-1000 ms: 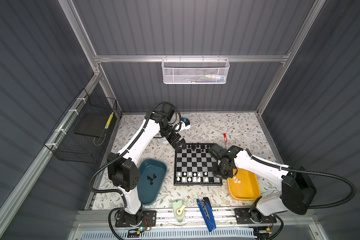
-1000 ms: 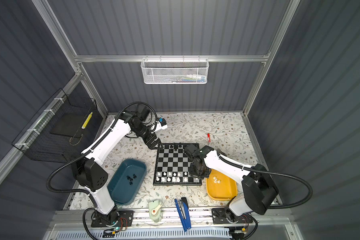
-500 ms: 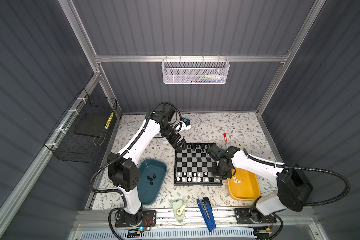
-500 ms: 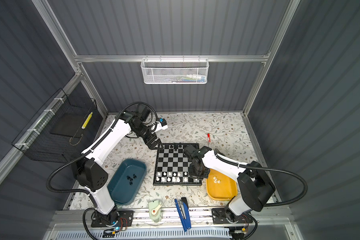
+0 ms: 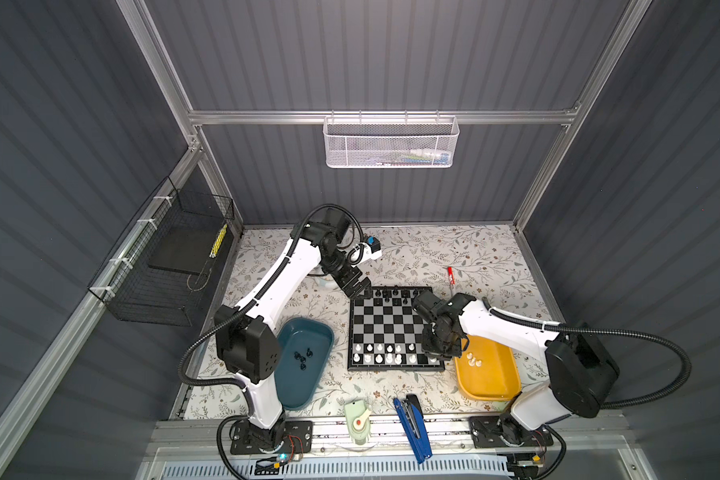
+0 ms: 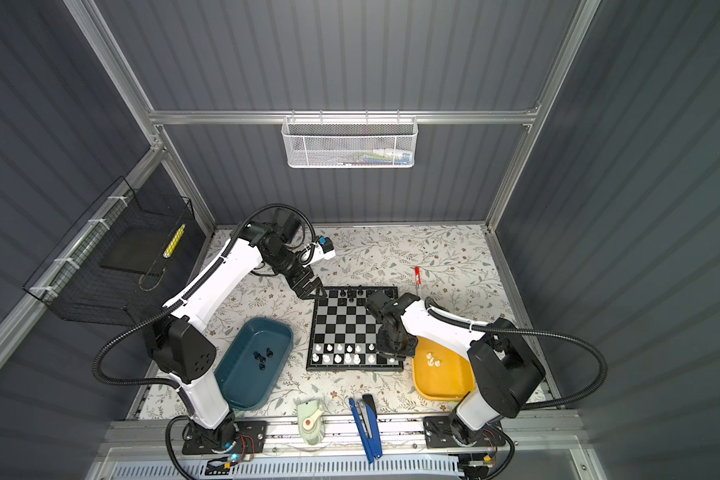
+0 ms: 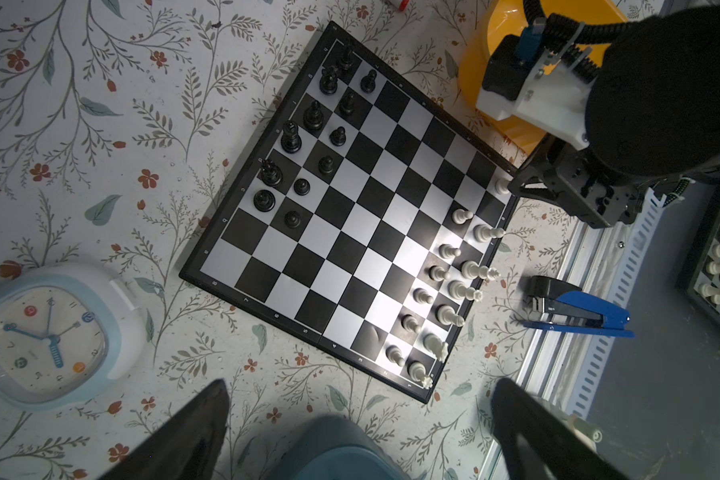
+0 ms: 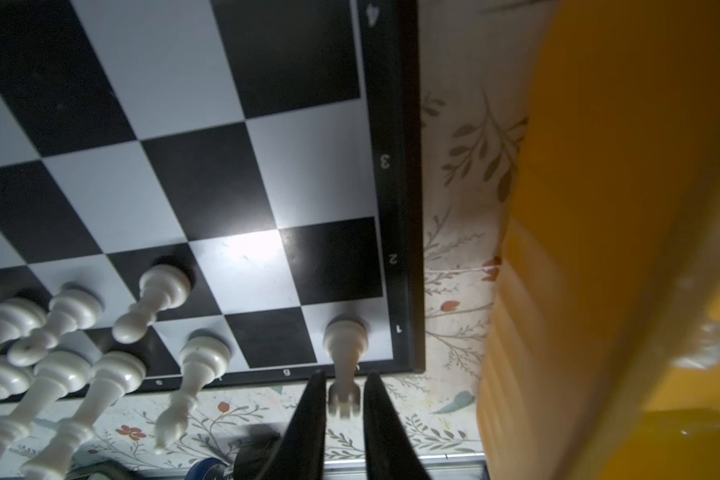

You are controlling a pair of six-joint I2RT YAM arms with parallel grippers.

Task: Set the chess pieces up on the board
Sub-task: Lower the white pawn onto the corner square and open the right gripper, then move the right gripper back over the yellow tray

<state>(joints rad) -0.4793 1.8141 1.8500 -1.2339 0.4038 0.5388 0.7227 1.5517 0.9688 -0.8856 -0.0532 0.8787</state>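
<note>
The right gripper (image 8: 345,386) is shown in its own wrist view with the jaws set narrow on either side of the notched top of a white rook (image 8: 344,343). Whether the fingers (image 8: 308,415) press on it cannot be told. The rook is stood upright on the corner square of the board (image 8: 408,187), hard against the rim. In both top views this is hidden beneath the right wrist.

The left gripper (image 7: 360,384) is held wide open and empty near the opposite corner of the board. Only its wrist view shows a clock (image 7: 46,336) plainly on the floral cloth (image 7: 100,124); in the top views the clock is largely covered by the left arm. In that wrist view the black chess pieces (image 7: 308,137) are ranged in two rows along one edge and the white chess pieces (image 7: 454,286) along the opposite edge.

A few pieces are left in the trays: white ones in the yellow tray (image 5: 489,384), black ones in the teal tray (image 5: 304,386).

The yellow tray's wall rises just beside the rook's corner, with a strip of cloth between. The square next to the rook in its row and the two squares ahead are bare, as are the board's middle rows. A stapler (image 5: 412,428) and a red pen (image 5: 450,275) lie apart from the board.
</note>
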